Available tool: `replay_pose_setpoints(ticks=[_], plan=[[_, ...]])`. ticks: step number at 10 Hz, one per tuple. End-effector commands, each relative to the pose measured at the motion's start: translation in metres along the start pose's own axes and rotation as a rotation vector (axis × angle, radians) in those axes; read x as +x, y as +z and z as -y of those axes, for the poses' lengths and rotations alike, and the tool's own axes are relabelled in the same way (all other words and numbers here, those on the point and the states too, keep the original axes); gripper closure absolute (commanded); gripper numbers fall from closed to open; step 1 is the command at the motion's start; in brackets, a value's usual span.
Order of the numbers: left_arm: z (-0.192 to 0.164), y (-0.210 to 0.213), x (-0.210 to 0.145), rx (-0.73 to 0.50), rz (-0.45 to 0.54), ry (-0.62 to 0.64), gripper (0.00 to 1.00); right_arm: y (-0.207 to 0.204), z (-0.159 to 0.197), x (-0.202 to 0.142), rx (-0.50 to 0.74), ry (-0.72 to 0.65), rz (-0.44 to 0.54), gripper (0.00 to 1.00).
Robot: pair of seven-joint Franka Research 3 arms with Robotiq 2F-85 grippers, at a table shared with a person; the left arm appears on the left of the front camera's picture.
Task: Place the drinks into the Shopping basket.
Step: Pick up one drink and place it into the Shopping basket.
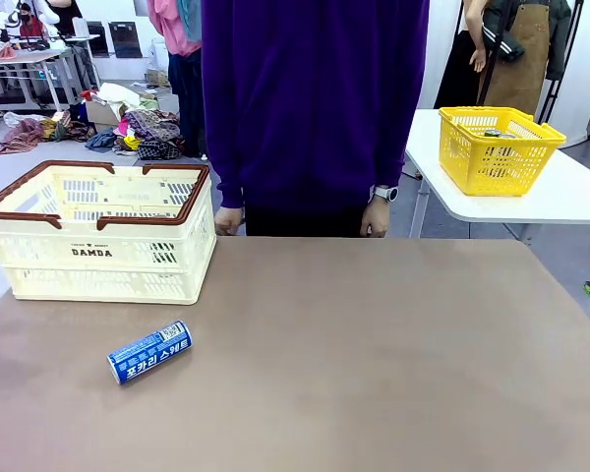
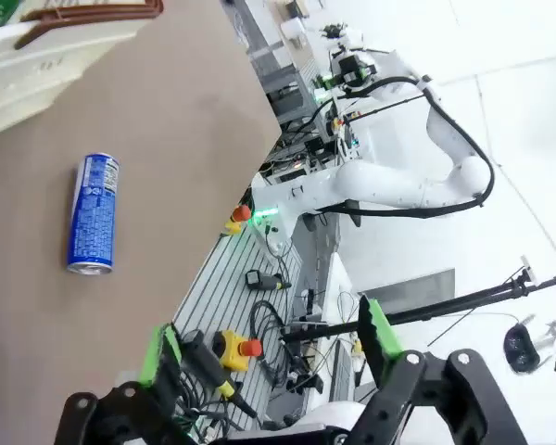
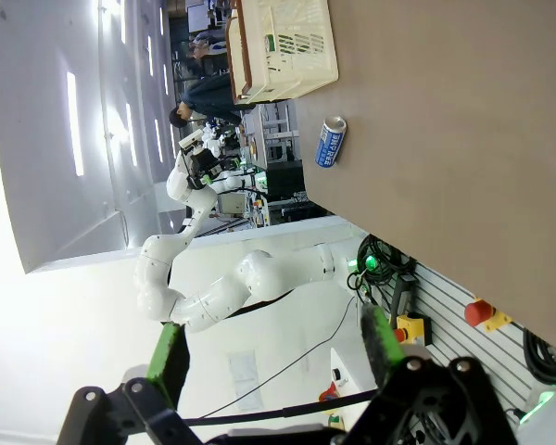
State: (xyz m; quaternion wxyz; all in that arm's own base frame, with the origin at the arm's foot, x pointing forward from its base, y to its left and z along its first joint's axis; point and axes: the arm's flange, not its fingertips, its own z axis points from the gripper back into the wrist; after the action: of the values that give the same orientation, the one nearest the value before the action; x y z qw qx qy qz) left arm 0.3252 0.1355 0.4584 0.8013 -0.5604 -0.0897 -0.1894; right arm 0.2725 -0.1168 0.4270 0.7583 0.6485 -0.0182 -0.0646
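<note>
Front view, lower left: blue can (image 1: 149, 352) lies sideways near Shopping basket (image 1: 98, 258); left gripper (image 2: 264, 336) and right gripper (image 3: 276, 336), both released, could nudge it rolling.

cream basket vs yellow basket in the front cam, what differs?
Colour: the cream basket has a brown rim and handles; the yellow basket is yellow all over.
Place: the cream basket stands on the brown table, at the robot's left; the yellow basket stands on a white side table, far right.
Print: the cream basket reads DAMDA; the yellow basket's label is too small to read.
Shared: both upright, rectangular, with perforated walls.
</note>
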Motion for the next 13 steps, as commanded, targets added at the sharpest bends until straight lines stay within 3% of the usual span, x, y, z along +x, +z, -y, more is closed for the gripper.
replay_pose_setpoints(ticks=[1, 13], plan=[[0.0314, -0.0028, -0.0105, 0.020, -0.017, -0.072, 0.00, -0.0002, -0.0043, -0.0007, 0.015, -0.011, 0.005, 0.00], [0.0314, -0.0028, -0.0105, 0.020, -0.017, -0.072, 0.00, -0.0002, -0.0043, -0.0007, 0.015, -0.011, 0.005, 0.00]])
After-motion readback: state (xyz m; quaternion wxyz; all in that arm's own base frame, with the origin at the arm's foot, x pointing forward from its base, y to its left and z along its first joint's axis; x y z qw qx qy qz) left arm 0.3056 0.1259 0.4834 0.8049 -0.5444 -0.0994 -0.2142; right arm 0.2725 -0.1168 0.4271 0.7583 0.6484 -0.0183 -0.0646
